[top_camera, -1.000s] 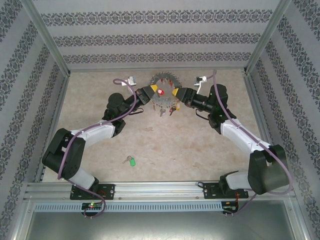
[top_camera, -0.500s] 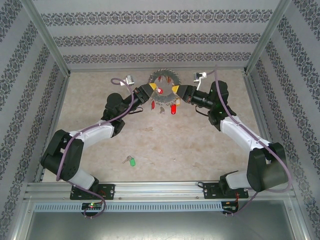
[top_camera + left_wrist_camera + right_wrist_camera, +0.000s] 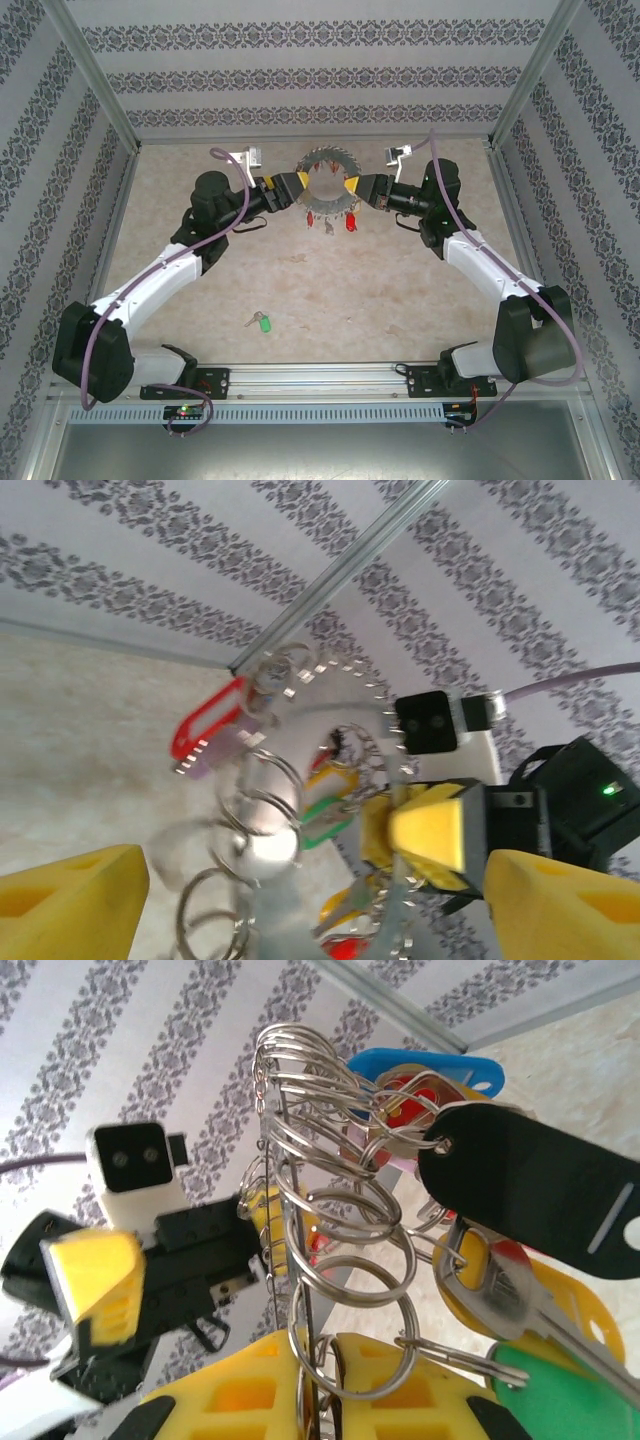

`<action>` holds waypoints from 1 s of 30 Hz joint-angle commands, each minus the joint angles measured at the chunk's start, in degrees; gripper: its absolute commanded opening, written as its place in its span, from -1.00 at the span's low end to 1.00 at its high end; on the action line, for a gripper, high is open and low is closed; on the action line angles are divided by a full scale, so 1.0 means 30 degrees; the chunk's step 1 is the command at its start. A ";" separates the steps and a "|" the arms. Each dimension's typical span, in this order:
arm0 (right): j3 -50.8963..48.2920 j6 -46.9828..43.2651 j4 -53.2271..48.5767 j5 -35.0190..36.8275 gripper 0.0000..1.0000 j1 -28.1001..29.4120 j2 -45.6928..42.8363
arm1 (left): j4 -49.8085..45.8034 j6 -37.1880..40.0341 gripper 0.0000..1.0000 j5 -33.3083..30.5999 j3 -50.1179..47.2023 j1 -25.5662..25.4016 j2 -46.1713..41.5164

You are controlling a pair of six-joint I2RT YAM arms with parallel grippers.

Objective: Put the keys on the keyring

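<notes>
- Beige marbled table [image 3: 400, 290], patterned walls all round.
- Near the arm bases, the green-tagged key [image 3: 262, 321] lies flat, well apart from everything else.
- Further back, the right gripper [image 3: 352, 187] is pinched tight on the right edge of the keyring [image 3: 328, 157].
- The left gripper [image 3: 298, 186] sits at the ring's left edge, fingers spread wide.

Left arm [image 3: 150, 285] and right arm [image 3: 480, 265]: white shells over black joints, each trailed by a purple cable [image 3: 590, 676]. Yellow hollow-celled fingers [image 3: 70, 900]; white camera block [image 3: 135, 1175] on the wrist.
</notes>
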 commanded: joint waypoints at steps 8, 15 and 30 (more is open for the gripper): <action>0.2876 -0.5772 -0.3795 -0.4957 -0.99 -0.0259 0.0073 | -0.5690 0.4605 0.82 0.5780 0.4067 0.1290 0.1679; 0.3407 -0.6246 -0.4302 -0.6193 -0.99 -0.0373 0.0962 | -0.5799 0.4834 0.66 0.7723 0.5167 0.1293 0.2559; 0.3838 -0.7951 -0.6320 -0.6616 -0.94 -0.0514 0.1535 | -0.5507 0.4595 -0.39 0.9132 0.5855 0.1295 0.3123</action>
